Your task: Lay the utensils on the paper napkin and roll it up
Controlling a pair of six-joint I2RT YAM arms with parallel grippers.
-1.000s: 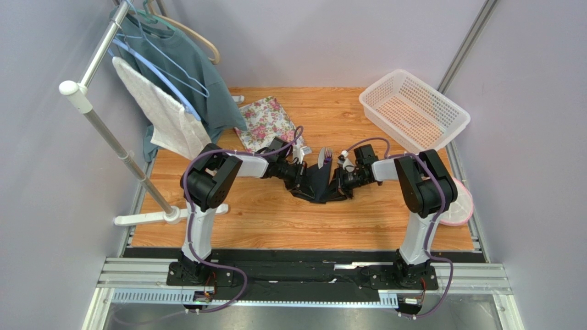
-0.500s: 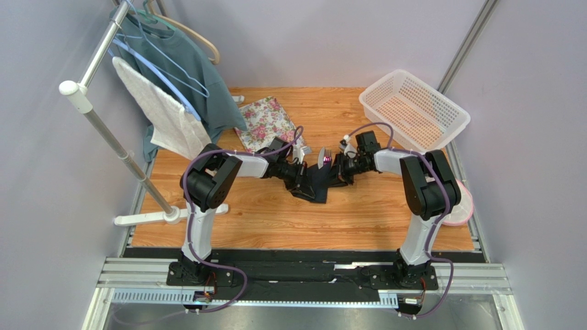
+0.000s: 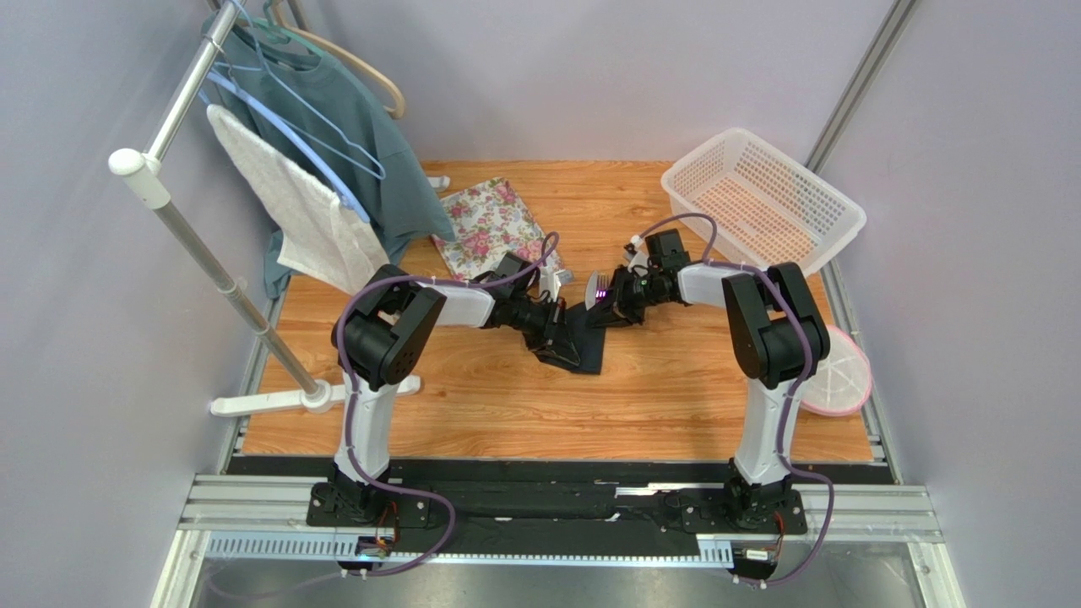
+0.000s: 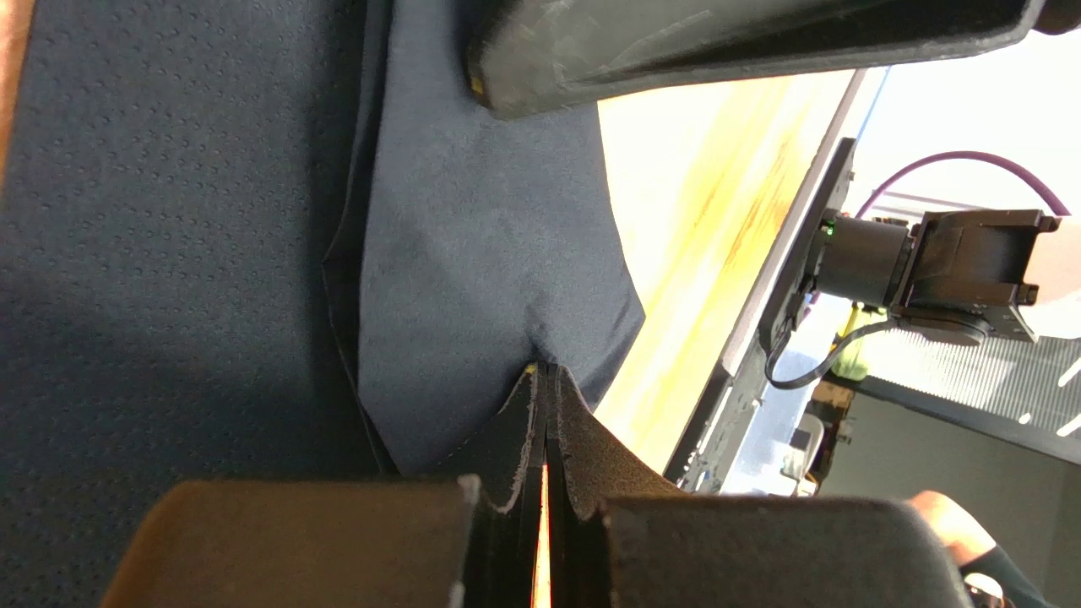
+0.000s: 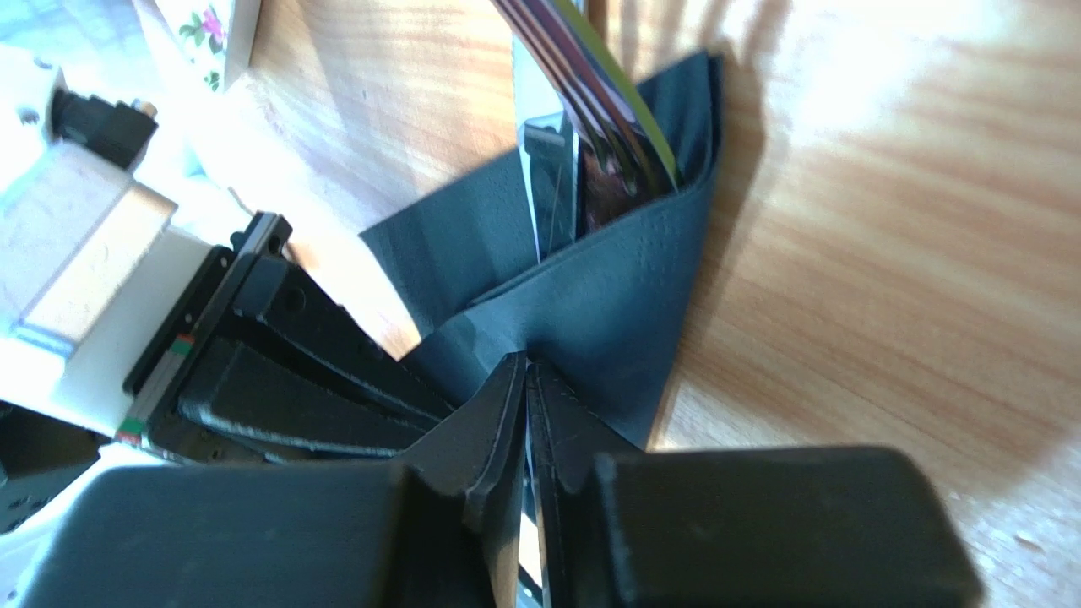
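The black paper napkin (image 3: 581, 340) lies mid-table, folded into a narrow wedge between both grippers. In the right wrist view the napkin (image 5: 622, 304) wraps over the utensils: the fork (image 5: 607, 120) and the grey knife (image 5: 546, 190) stick out of its far end. A fork tip (image 3: 596, 295) shows from above. My left gripper (image 3: 560, 324) is shut on a pinched fold of the napkin (image 4: 482, 228). The right gripper (image 3: 617, 299) is shut on the napkin's right flap, close to the left one.
A floral tray (image 3: 489, 226) lies behind the left arm. A white mesh basket (image 3: 761, 203) stands at the back right, and a pink-rimmed dish (image 3: 840, 375) sits at the right edge. A clothes rack (image 3: 190, 241) with hanging garments stands along the left side.
The right gripper has swung away from the arm bases with the napkin's flap, folding it over the utensils. The napkin looks narrower. The left gripper has stayed put.
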